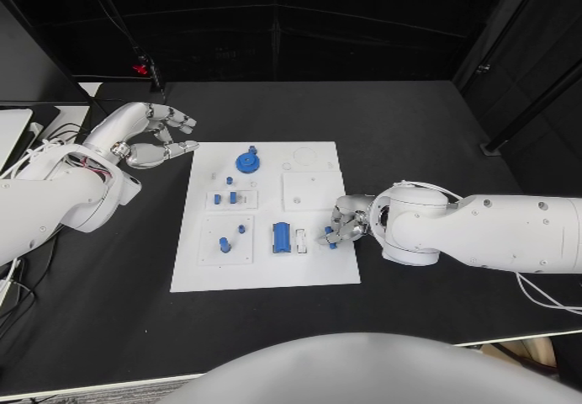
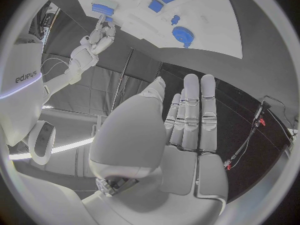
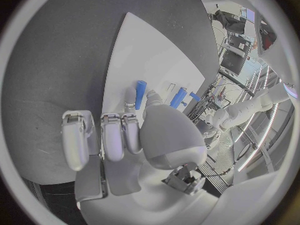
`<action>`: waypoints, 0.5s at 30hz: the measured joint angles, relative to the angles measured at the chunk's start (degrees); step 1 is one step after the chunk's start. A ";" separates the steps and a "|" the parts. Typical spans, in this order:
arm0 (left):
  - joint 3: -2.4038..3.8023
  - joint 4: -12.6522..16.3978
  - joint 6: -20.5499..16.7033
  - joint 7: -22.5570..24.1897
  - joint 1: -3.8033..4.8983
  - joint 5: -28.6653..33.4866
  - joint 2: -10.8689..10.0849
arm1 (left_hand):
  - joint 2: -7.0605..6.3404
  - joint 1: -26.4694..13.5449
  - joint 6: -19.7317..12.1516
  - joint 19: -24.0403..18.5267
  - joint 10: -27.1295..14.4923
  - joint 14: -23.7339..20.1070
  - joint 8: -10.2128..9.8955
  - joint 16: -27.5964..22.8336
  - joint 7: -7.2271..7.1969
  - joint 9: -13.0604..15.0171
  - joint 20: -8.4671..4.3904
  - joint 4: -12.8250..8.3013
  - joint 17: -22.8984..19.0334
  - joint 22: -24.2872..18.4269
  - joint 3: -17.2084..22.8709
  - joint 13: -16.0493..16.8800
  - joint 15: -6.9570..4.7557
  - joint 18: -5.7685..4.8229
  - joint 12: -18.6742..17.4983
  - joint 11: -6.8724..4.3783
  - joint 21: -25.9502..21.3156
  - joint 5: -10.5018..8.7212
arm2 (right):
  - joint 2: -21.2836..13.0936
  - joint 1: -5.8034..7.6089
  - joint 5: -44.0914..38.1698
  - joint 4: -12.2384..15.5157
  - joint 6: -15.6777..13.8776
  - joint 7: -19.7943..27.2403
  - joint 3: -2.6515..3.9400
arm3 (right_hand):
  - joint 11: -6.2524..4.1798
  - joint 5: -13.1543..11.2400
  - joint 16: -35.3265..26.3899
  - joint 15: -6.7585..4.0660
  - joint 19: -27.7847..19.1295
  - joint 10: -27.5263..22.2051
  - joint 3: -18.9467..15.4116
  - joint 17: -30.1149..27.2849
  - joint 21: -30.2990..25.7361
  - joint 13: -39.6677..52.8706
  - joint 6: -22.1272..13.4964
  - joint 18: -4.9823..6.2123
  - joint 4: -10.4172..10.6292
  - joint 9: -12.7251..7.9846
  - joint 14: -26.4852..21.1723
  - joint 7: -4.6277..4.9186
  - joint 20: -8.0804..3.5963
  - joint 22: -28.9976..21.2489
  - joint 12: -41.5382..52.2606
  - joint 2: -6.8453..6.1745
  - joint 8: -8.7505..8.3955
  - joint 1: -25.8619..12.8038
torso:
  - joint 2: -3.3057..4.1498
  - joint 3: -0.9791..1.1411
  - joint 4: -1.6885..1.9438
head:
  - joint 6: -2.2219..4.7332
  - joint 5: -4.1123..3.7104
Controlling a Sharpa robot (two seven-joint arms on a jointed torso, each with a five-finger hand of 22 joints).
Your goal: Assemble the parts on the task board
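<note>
White task board [image 1: 267, 273] sits mid-frame in head view on the black table [image 1: 400, 118], w/ blue parts spread over it: a round gear-like part [image 1: 247, 161] near the top edge, small pegs [image 1: 225, 199] left of centre, a peg [image 1: 224, 245] lower left, and a rectangular blue block [image 1: 282, 238] in the lower middle. Left hand [image 1: 156, 133] hangs over bare table at upper left, off the board's corner, fingers loosely apart, nothing in it. Right hand [image 1: 343, 225] is at the board's right edge, fingers bunched round a small blue part [image 1: 329, 231] just right of the block.

Left wrist view: left hand's fingers [image 2: 200, 115] are straight and side by side, empty; the board [image 2: 212, 15] is at the top w/ the gear part [image 2: 182, 35] showing.

Right wrist view: a blue cylinder [image 3: 140, 94] stands pinched at the fingertips [image 3: 130, 96] above the board [image 3: 144, 50], centre of frame, so right hand is clamped on it.

Risk, as I judge it: grip is a tip pinch only, so the piece could tilt or slip if it meets its socket off-axis, then jam or roll away. The palm also hides the seat from the head cam, so misalignment could go unnoticed.
</note>
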 measured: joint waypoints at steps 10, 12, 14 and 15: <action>0.00 -0.01 0.15 -0.04 0.00 0.00 0.04 | 0.23 -0.23 0.00 0.21 0.00 0.00 0.00 0.00 0.00 0.00 -0.21 0.00 0.00 0.00 0.00 0.00 0.00 0.00 0.00 0.00 0.00 0.00 | 0.83 0.00 -0.16 -0.51 0.07 0.16 0.12 | 1.21 1.46 0.00 0.95 0.01 -0.01 2.05 0.00 0.00 0.08 0.00 -0.01 -1.55 0.03 0.14 0.00 0.83 0.00 0.01 0.88 0.01 4.70 | 0.04 0.02 -0.03 | 0.00 -0.23; 0.00 -0.01 0.18 -0.04 0.00 0.00 0.03 | 0.23 -0.23 0.00 0.21 0.00 0.00 0.00 0.00 0.00 0.00 -0.21 0.00 0.00 0.00 0.00 0.00 0.00 0.00 0.00 0.00 0.00 0.00 | 0.91 -0.01 -0.16 -0.54 0.08 0.25 0.13 | 1.23 0.58 0.00 1.16 0.01 -0.01 3.47 0.00 0.00 0.24 0.00 -0.01 -2.64 0.04 -0.06 0.00 0.83 0.00 0.16 0.76 0.01 6.83 | 0.04 0.02 -0.03 | 0.00 -0.25; 0.00 -0.01 0.20 -0.05 0.00 0.00 0.00 | 0.23 -0.23 0.00 0.21 0.00 0.00 0.00 0.00 0.00 0.00 -0.21 0.00 0.00 0.00 0.00 0.00 0.00 0.00 0.00 0.00 0.00 0.00 | 0.98 -0.08 -0.16 -0.54 0.08 0.38 0.19 | 1.24 -2.54 0.00 1.16 -0.06 -0.02 5.48 0.00 0.00 0.34 -0.36 -0.01 -4.30 0.19 -0.06 0.36 1.15 0.00 0.50 0.50 0.03 9.28 | 0.04 0.02 -0.03 | 0.00 -0.25; 0.00 -0.01 0.20 -0.06 0.00 0.00 -0.01 | 0.23 -0.23 0.00 0.21 0.00 0.00 0.00 0.00 0.00 0.00 -0.21 0.00 0.01 0.00 0.00 0.00 0.00 0.00 0.00 0.00 0.00 0.00 | 1.04 -0.10 -0.15 -0.48 0.06 0.52 0.22 | 1.34 -3.87 0.00 1.17 0.02 -0.12 6.46 0.00 0.00 0.41 -1.34 -0.01 -4.90 1.71 -0.06 1.34 1.23 0.00 0.57 0.52 0.31 10.19 | 0.03 0.02 -0.03 | 0.00 -0.26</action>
